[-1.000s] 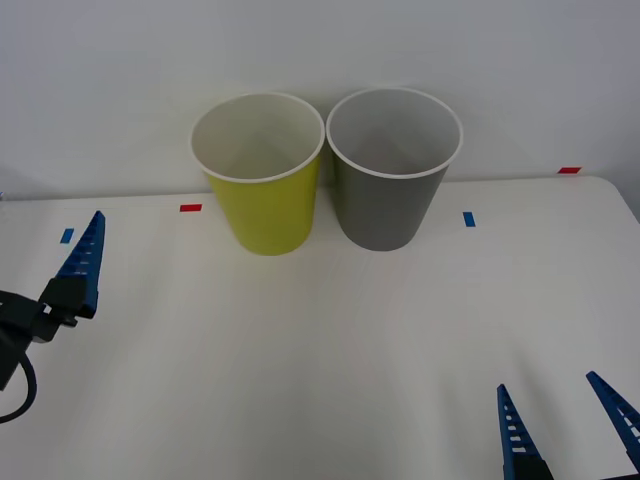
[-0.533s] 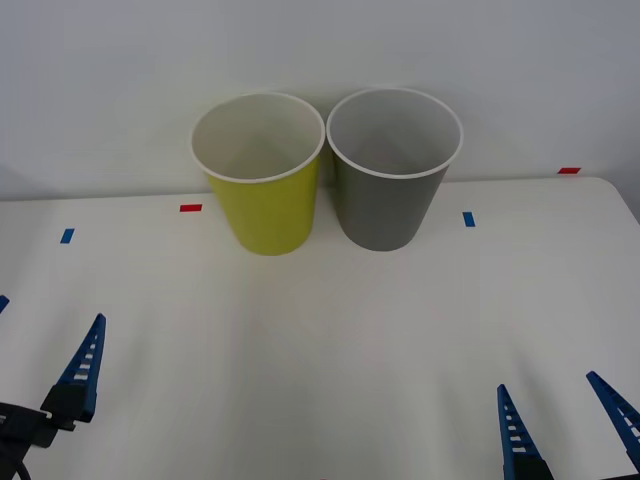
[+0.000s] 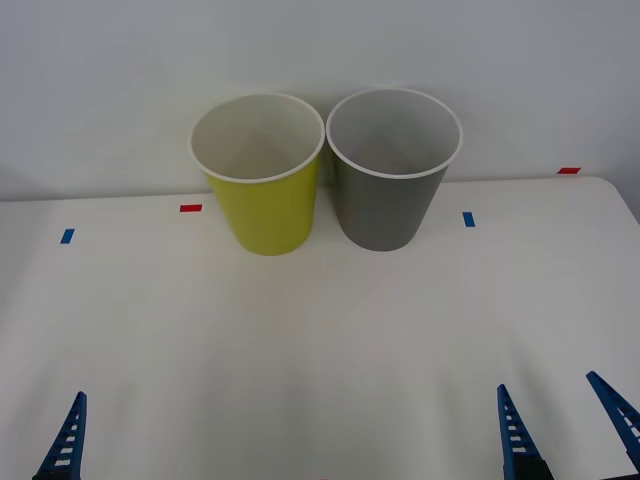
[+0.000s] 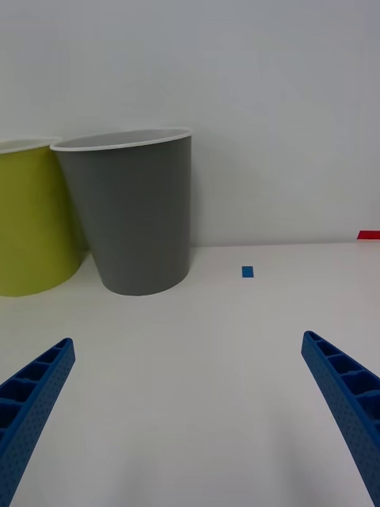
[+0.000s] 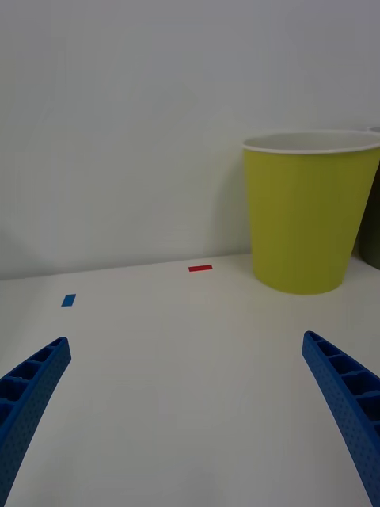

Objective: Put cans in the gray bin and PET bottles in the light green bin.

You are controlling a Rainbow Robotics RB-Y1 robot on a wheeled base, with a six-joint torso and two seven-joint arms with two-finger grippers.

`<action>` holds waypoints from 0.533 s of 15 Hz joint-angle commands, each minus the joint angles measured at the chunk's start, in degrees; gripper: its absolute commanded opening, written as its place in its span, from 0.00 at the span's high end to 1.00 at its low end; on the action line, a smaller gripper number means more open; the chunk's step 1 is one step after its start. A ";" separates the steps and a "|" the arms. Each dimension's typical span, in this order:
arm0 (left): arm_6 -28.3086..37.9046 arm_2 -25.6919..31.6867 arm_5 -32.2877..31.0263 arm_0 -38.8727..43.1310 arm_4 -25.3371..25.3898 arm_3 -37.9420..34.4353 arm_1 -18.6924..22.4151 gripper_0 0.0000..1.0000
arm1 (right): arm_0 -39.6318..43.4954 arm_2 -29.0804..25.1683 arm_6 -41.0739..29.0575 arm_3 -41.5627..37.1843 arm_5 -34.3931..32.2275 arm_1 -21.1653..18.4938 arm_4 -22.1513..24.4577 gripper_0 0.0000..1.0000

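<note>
The light green bin and the gray bin stand upright side by side at the back of the white table, rims touching. Both look empty from above. They also appear in the wrist views, the gray bin and the light green bin. My right gripper hovers open near the front right edge with nothing between its fingers. My left gripper is open too, low at the front left, where one blue finger shows. Cans and PET bottles are out of view.
Small tape marks lie on the table: red tape and blue tape on the left, blue tape and red tape on the right. A plain white wall stands right behind the bins.
My left gripper has drawn back from the table's left side toward the front left corner, staying open. The right gripper and both bins have not moved.
</note>
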 commanded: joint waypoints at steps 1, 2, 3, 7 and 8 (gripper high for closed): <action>0.22 -1.24 -4.56 1.45 0.23 4.22 -0.53 0.00 | 0.00 0.00 0.00 0.00 0.00 0.00 0.00 0.00; 0.31 -1.95 -5.35 1.63 0.23 5.28 -0.53 0.00 | 0.00 0.00 0.00 0.00 0.00 0.00 0.00 0.00; 0.31 -2.56 -6.15 1.98 0.23 5.98 -0.53 0.00 | 0.00 0.00 0.00 0.00 0.00 0.00 0.00 0.00; 0.49 -2.56 -6.15 3.04 -0.21 5.98 -0.53 0.00 | 0.00 0.00 0.00 0.00 0.00 0.00 0.00 0.00; 0.49 -2.56 -6.15 3.04 -0.21 5.98 -0.53 0.00 | 0.00 0.00 0.00 0.00 0.00 0.00 0.00 0.00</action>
